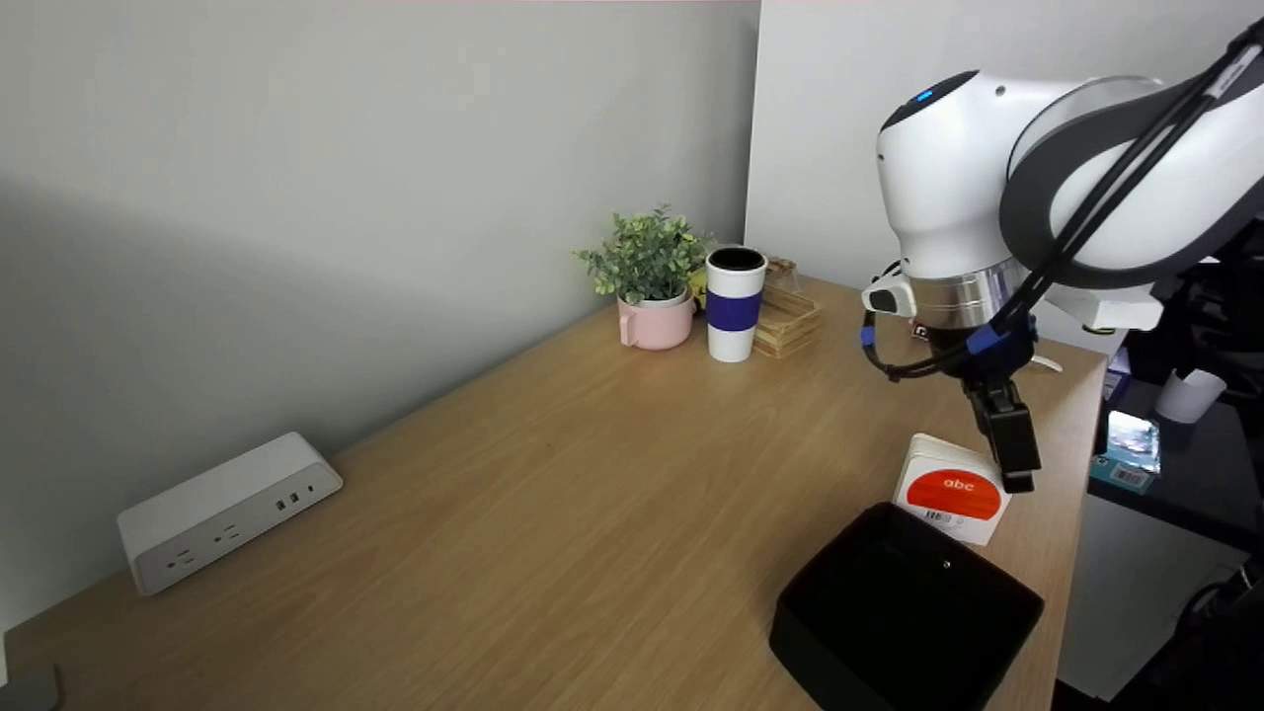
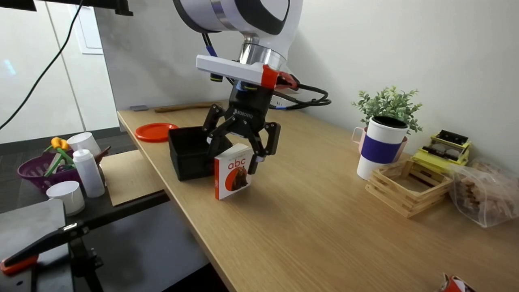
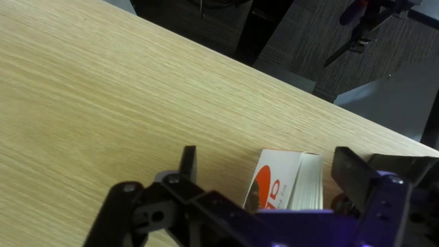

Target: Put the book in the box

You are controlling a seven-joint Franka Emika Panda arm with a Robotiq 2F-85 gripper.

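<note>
The small white book (image 2: 233, 172) with a red-orange circle stands upright on the table in an exterior view. Its back cover (image 1: 953, 494) also shows in an exterior view. In the wrist view the book (image 3: 274, 175) has its page edges up between the fingers, its lower part hidden by the gripper. The black box (image 2: 190, 162) stands right beside the book, open at the top; its wall (image 1: 805, 657) also shows in an exterior view. My gripper (image 2: 234, 160) is open around the book's upper part. The fingers (image 3: 265, 152) show gaps on both sides of the book.
A red plate (image 2: 156, 132) lies behind the box near the table edge. A white-and-purple cup (image 1: 734, 306), a potted plant (image 1: 652, 272) and a wooden crate (image 2: 409, 186) stand by the wall. A white power strip (image 1: 232, 509) sits along the wall. The book is close to the table edge.
</note>
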